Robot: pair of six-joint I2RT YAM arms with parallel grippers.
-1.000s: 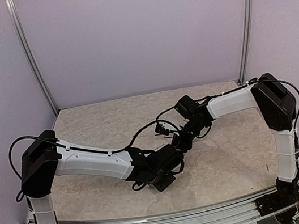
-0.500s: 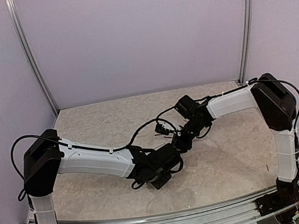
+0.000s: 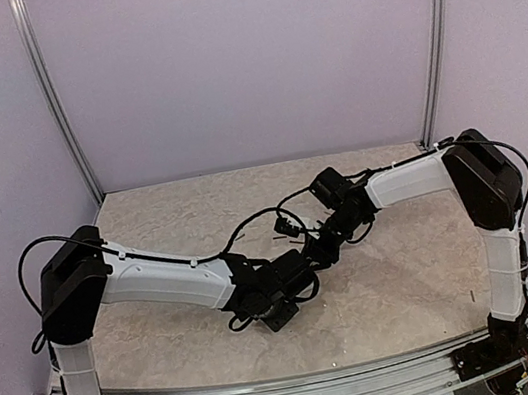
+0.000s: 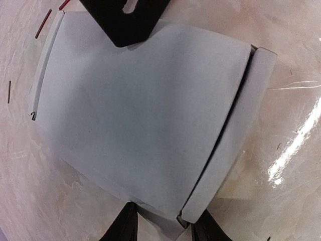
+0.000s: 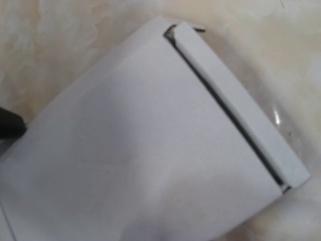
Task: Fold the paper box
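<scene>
**Top external view.** The beige marbled desk (image 3: 175,212) carries two white-and-black arms, which meet near its centre. The left hand (image 3: 285,290) and the right hand (image 3: 314,252) sit close together over one spot. The arms cover the task item here. Neither hand's state can be read from this view.

**Left wrist view.** The pale grey-white paper box (image 4: 140,110) of thin card lies flat on the desk (image 4: 296,55) and fills most of the frame. A narrow side flap (image 4: 235,130) runs along its right edge, parted from the main panel by a dark gap. The left hand (image 4: 165,228) straddles the near edge of the paper box. Its black fingertips (image 4: 125,228) stand apart with card between them; whether they pinch it cannot be told. One black finger (image 4: 125,20) of the right hand overlaps the far edge; clamping cannot be confirmed. Thin red scraps (image 4: 45,22) lie beside the far left corner.

**Right wrist view.** The paper box (image 5: 140,150) fills the frame, on the desk (image 5: 60,40). The flap (image 5: 235,110) runs along its right side. The right hand's state cannot be told here.
</scene>
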